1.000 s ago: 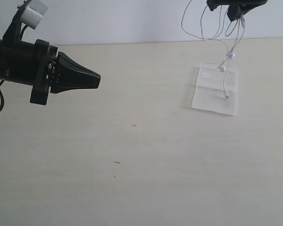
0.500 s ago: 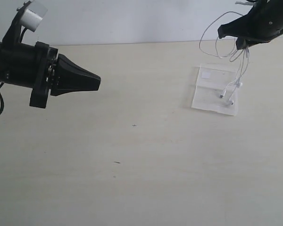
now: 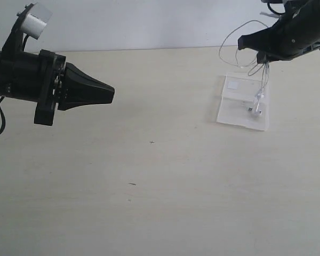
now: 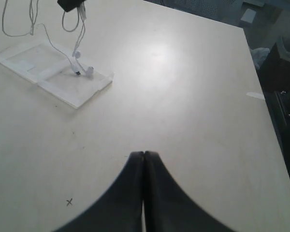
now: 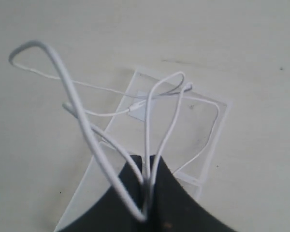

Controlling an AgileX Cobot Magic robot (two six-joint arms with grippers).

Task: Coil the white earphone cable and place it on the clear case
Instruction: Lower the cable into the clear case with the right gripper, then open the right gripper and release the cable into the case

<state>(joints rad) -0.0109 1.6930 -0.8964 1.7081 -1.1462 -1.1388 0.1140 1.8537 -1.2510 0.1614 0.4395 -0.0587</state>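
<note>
The white earphone cable shows plain white against a pale cream surface flecked with a few tiny dark specks. The clear case is transparent (bar one whitish square patch). The left pincer and the right pincer are solid black.

Looks like a robotics lab bench to me: a plain pale table against a blank white wall, with dark equipment crowded just past the table's edge.

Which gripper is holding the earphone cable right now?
The right gripper, shut on the white earphone cable above the clear case; the left gripper is shut on nothing.
</note>
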